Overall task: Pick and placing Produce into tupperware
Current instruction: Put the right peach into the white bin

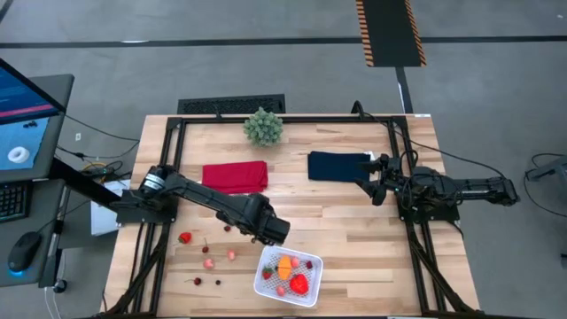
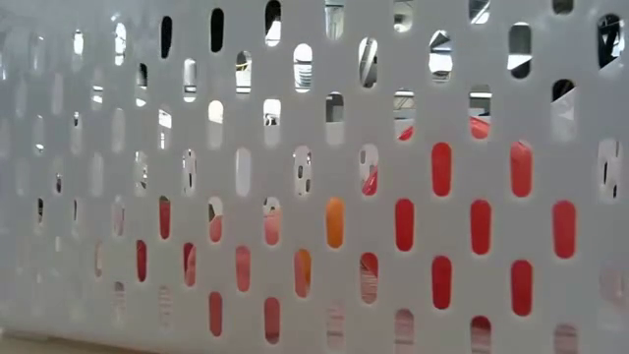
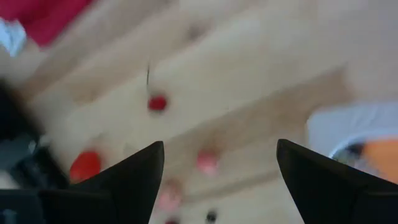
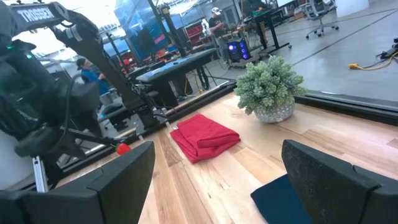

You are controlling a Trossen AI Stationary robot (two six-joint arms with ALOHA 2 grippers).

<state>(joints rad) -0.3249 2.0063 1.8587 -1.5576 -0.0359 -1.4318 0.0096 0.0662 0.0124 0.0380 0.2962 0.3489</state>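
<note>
The white tupperware [image 1: 288, 276] sits near the table's near edge and holds an orange piece [image 1: 284, 263], a red pepper piece [image 1: 299, 284] and small strawberries. Its slotted wall [image 2: 314, 177] fills the low view. Loose on the wood lie a strawberry [image 1: 184, 237], a cherry [image 1: 228, 229], pink pieces [image 1: 231, 255] and more cherries [image 1: 197, 282]. My left gripper [image 1: 273, 232] hovers just beyond the tupperware's far-left corner, open and empty [image 3: 219, 146], over a cherry [image 3: 157, 102] and a pink piece [image 3: 207, 162]. My right gripper [image 1: 372, 182] waits open [image 4: 217, 149] by the navy cloth.
A red folded cloth [image 1: 235, 175] and a navy folded cloth [image 1: 339, 166] lie on the far half of the table, with a bushy green plant [image 1: 263, 127] at the far edge. A monitor, keyboard and mouse stand left of the table. People show in the room behind [image 4: 214, 18].
</note>
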